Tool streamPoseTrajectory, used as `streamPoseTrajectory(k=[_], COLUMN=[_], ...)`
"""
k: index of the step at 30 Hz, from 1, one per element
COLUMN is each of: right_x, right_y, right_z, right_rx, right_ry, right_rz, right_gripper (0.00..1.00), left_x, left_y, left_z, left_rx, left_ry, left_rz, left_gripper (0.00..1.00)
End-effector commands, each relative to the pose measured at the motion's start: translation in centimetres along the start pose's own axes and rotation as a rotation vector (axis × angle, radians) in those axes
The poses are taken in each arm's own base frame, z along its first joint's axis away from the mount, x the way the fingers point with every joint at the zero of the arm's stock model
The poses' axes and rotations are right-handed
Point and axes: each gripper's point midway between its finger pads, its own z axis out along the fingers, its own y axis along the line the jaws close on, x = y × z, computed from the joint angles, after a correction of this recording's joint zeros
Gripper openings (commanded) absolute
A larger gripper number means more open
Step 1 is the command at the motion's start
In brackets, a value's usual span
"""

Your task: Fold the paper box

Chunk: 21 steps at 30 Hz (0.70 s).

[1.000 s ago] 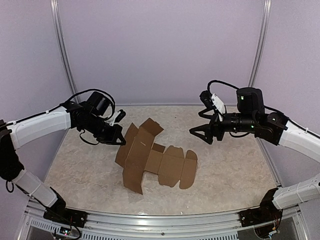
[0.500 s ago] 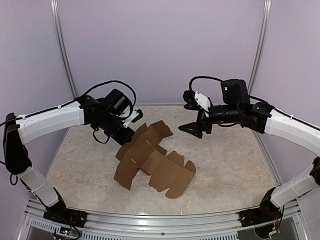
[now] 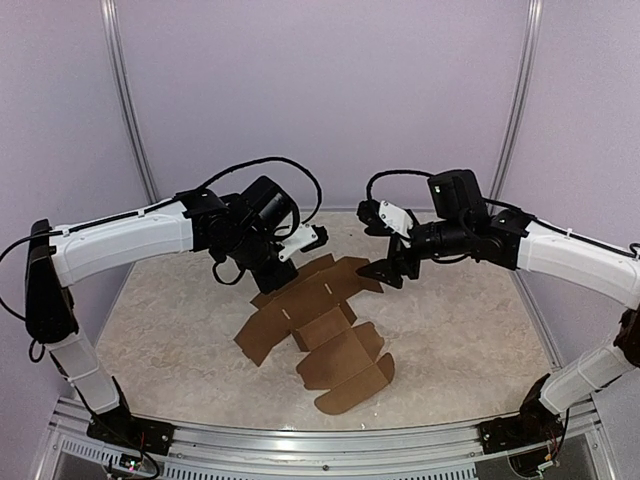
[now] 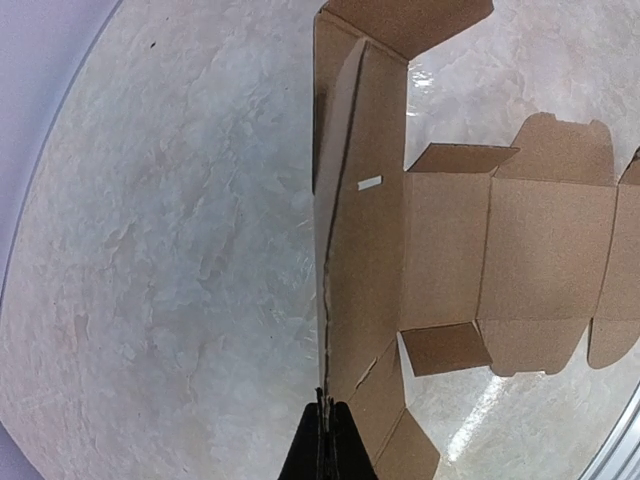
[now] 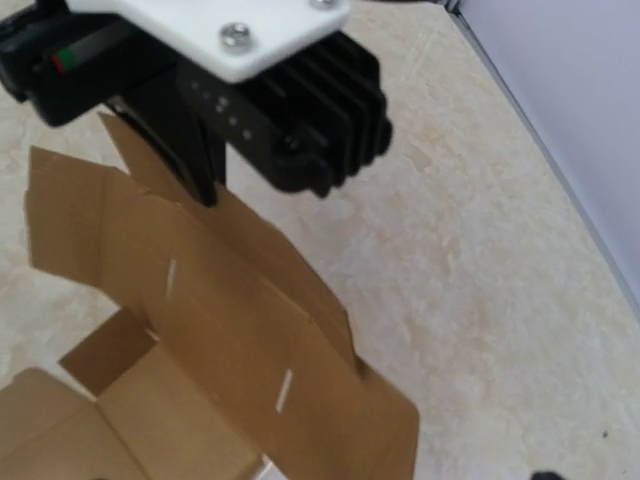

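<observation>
The paper box [image 3: 325, 320] is an unfolded brown die-cut sheet with creased panels and rounded flaps, its far edge lifted off the table. My left gripper [image 3: 283, 272] is shut on that far edge; in the left wrist view its fingers [image 4: 327, 430] pinch the raised panel of the box [image 4: 450, 240] edge-on. My right gripper [image 3: 383, 272] hovers open just beside the sheet's far right corner, not touching it. The right wrist view shows the box [image 5: 230, 330] below and the left gripper [image 5: 205, 190] holding it; my right fingers are nearly out of frame.
The marbled table [image 3: 170, 310] is enclosed by lilac walls, with a metal rail [image 3: 300, 445] along the near edge. The two arms are close together over the far middle of the table.
My left gripper has dragged the sheet's far edge right and away, swinging the flaps toward the near edge. My right gripper has moved left and down toward the sheet's far right corner.
</observation>
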Motion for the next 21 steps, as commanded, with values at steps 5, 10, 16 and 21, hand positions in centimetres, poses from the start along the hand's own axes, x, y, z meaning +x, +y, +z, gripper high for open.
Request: streamPoseTrajectory(k=[5,10,16,21], right_x=[1.5,1.4,1.3,1.6], right_y=[1.5,1.8,2.2,2.5], right_z=[-0.8,-1.3,-1.4,-0.8], right_rx=[-0.003,0.004,-0.013,-0.028], right_ry=[0.011,-0.012,-0.028,-0.03], right_rz=[0.017,0.01,0.013,0.026], right_gripper=[0.8,0.7,0.6,0.55], left_x=[-3.8,-4.8,-5.3,-5.6], left_y=[-3.4,-4.8,-5.5,-6.2], left_z=[-0.5,-0.5,-0.3,-0.4], left_rx=[0.058,0.089,0.107,0.128], left_ry=[-0.069,-0.074,-0.065,-0.074], left_rz=[0.161,0.201,0.219,0.224], left_gripper=[0.0,0.0,0.0,0.0])
